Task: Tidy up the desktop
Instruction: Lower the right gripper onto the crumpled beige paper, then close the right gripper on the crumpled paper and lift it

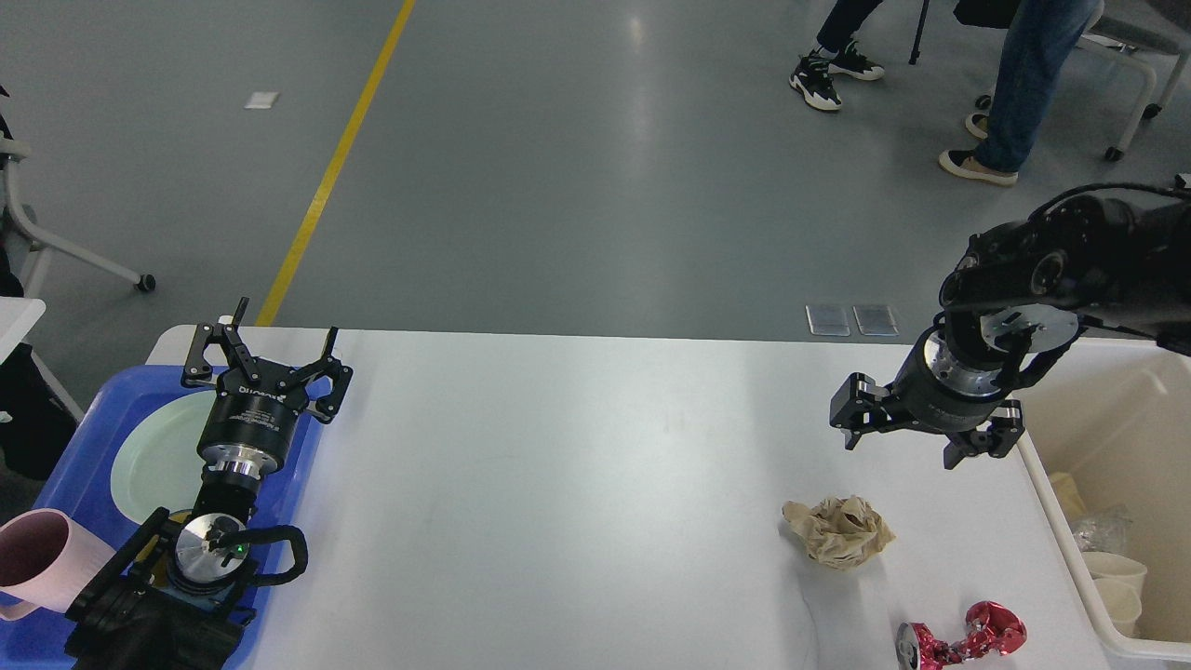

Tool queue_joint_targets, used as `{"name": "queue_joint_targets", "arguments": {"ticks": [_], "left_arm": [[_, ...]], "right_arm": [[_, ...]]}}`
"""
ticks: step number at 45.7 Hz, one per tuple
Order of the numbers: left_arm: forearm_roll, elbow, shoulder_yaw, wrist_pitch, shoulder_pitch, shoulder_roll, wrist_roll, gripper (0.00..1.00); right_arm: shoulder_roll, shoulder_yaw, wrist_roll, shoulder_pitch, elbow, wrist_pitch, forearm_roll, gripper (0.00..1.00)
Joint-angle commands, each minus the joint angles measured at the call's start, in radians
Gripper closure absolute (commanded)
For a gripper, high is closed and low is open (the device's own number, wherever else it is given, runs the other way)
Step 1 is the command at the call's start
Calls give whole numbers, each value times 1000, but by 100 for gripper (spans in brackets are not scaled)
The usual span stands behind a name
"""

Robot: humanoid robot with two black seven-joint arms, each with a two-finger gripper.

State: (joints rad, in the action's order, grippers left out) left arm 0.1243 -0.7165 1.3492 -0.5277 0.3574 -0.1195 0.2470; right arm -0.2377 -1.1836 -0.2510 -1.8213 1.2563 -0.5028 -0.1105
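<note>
The white desktop [577,484] fills the lower middle of the frame, the right gripper [901,448] hangs spread at the right above a crumpled brown paper [839,530], and the left gripper [279,349] stands spread over the blue tray [88,419] at the left.

Glossy grey floor [577,167], yellow floor line [326,186], chair legs [84,265]

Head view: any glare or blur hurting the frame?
Head view: sharp throughout, no motion blur on the right gripper, jaws open. A soft ceiling-light sheen washes the wide white desktop mid-table, and a brighter streak lies on the grey floor. The crumpled brown paper ball casts a faint shadow.
</note>
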Motion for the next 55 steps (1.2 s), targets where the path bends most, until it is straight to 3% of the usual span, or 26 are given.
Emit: {"name": "queue_joint_targets", "arguments": {"ticks": [1,16,33,44,46,51,53,55], "left_arm": [[-2,0,1,0,0,0,0,4],[0,0,-1,0,0,0,0,4],[-2,0,1,0,0,0,0,4],[0,0,1,0,0,0,0,4],[-2,0,1,0,0,0,0,4],[0,0,1,0,0,0,0,4],[0,0,1,0,0,0,0,4],[0,0,1,0,0,0,0,4]], "right_arm": [[0,38,1,100,-49,53,-1,0],[28,122,1,358,-222,107,-1,0],[52,229,3,519,-348,115,5,0],[64,248,3,563,-380,184,15,0],[64,248,3,565,-379,201,15,7],[70,246,3,573,-373,207,18,60],[74,248,3,573,-371,207,18,76],[74,246,3,573,-370,202,18,85]]}}
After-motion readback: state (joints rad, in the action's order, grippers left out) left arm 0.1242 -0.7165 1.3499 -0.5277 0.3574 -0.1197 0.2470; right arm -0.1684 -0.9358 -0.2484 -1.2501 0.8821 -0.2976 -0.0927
